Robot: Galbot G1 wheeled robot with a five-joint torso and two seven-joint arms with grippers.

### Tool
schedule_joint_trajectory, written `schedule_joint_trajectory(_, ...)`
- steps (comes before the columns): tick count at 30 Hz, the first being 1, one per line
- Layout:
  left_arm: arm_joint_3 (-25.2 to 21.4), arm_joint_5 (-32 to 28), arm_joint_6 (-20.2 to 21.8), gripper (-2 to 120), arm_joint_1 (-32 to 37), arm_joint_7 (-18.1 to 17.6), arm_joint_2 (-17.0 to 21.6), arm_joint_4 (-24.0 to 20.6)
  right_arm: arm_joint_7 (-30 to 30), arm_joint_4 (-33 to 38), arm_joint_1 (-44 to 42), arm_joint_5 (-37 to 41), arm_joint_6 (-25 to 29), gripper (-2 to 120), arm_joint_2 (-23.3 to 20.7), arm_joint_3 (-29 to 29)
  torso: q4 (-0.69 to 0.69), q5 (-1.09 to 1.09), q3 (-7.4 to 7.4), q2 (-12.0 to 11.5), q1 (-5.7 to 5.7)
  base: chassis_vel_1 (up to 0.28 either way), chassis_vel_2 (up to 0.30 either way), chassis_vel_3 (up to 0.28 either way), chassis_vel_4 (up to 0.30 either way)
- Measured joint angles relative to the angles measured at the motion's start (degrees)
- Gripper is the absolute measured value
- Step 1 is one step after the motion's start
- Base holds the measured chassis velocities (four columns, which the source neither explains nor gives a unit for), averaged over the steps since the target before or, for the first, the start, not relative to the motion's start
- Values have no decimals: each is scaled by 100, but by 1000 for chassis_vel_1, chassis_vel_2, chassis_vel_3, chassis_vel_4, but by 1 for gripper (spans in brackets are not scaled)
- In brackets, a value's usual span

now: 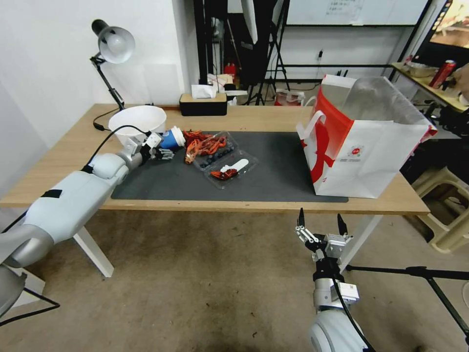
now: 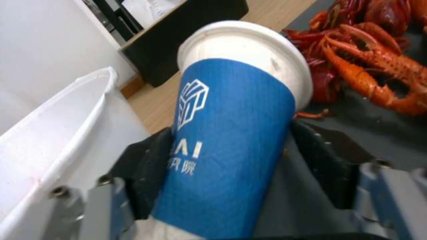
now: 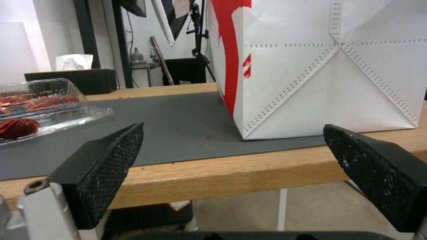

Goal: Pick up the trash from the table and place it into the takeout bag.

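Left gripper (image 1: pixel 163 152) is closing around the blue-and-white paper cup (image 1: pixel 172 139) at the far left end of the dark grey mat (image 1: pixel 273 168). In the left wrist view the cup (image 2: pixel 231 133) is seen between the two black pads (image 2: pixel 144 166), white lid pointing away from the wrist. The cup lies tilted, lid toward the crayfish shells (image 1: pixel 200 143), which are piled just beside it on the mat. A white disposable bowl (image 1: pixel 138 122) is located just behind the left gripper; its rim (image 2: pixel 66 133) sits close beside the cup. Whether the cup is lifted off the mat cannot be told.

Clear plastic clamshell tray (image 1: pixel 225 159) with more red leftovers and a white utensil lies near the mat's middle, touching the shell pile.

Takeout bag (image 1: pixel 364 142) stands upright at the right end of the table (image 1: pixel 73 142), mouth open, foil lining visible, partly on the mat. It is well apart from the cup.

Right gripper (image 1: pixel 320 224) is parked below the table's front edge, in front of the bag, fingers spread wide and holding nothing. In the right wrist view the gripper (image 3: pixel 231 156) faces the bag's lower corner (image 3: pixel 329 83) and the table edge (image 3: pixel 222 173).

Desk lamp (image 1: pixel 113 46) and black tissue box (image 1: pixel 202 103) are at the table's far edge.
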Motion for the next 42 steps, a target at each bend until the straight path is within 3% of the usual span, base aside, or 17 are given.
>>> schedule_joint_trajectory(13,-24,136,-269,22,22,-29,59,55,-3,-4,-7,-42,10,100,25,-23,0,-2,0,0,0,0,0,0,0)
schedule_joint_trajectory(20,-153,185,-388,3,127,-54,226,-321,-4,2,-10,-50,12,100,33,-29,0,-1,1,0,1,0,0,0,0)
schedule_joint_trajectory(35,-438,137,-422,0,374,-107,590,-1569,-7,9,-8,-70,12,100,51,-43,0,-1,1,0,0,0,0,0,0)
schedule_joint_trajectory(37,-466,23,-397,0,375,-181,647,-1953,-6,9,-5,-71,12,100,51,-46,0,0,1,0,0,0,0,0,0)
schedule_joint_trajectory(42,-378,-185,-320,0,225,-302,648,-2407,-7,9,-2,-78,12,100,57,-53,0,1,1,0,1,0,0,0,0)
